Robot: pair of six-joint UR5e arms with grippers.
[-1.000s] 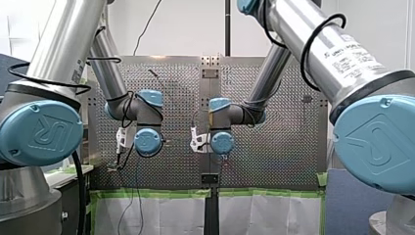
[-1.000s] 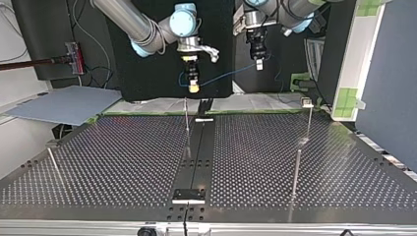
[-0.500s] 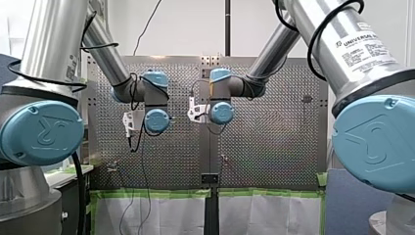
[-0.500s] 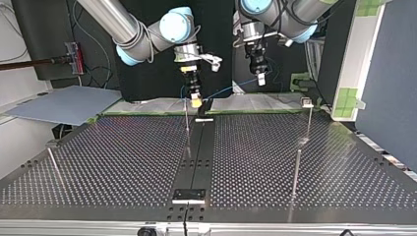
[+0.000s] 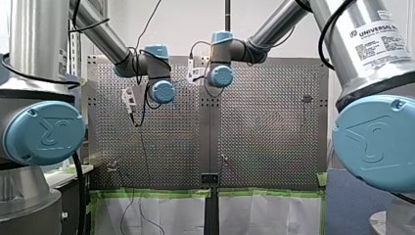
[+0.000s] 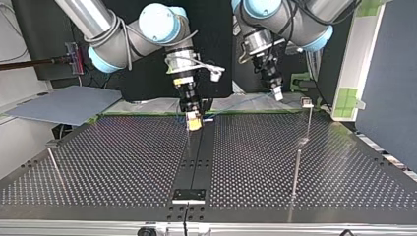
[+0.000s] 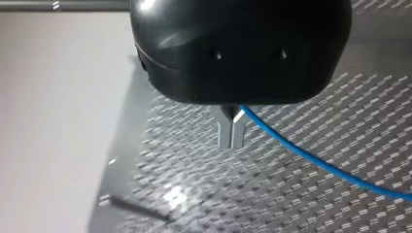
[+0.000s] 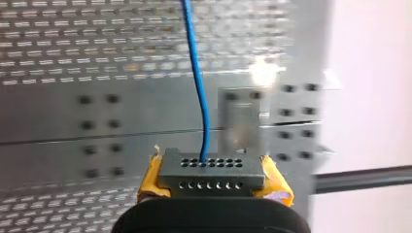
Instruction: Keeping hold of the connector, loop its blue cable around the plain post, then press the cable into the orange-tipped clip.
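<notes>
In the right wrist view my right gripper (image 8: 212, 182) is shut on a grey connector (image 8: 211, 167) with rows of holes, held between yellow pads (image 8: 149, 178). The blue cable (image 8: 197, 82) runs ahead from it over the perforated panel. My left gripper (image 7: 231, 143) has its metal fingers shut on the same blue cable (image 7: 311, 158). From the top view, my right gripper (image 6: 193, 120) hangs just above the panel's far edge near a thin post (image 6: 188, 140). My left gripper (image 6: 277, 93) is at the right, close to a block-topped post (image 6: 307, 102).
A tall plain post (image 6: 296, 172) stands at the top view's right and a slanted rod (image 6: 55, 166) at its left. A black strip (image 6: 196, 162) runs down the panel's middle. A grey sheet (image 6: 64, 105) lies beyond the far left edge.
Both arms have come forward over the panel's far edge and lower in the top view, with the connector and cable still held. In the front view both wrists have moved up.
</notes>
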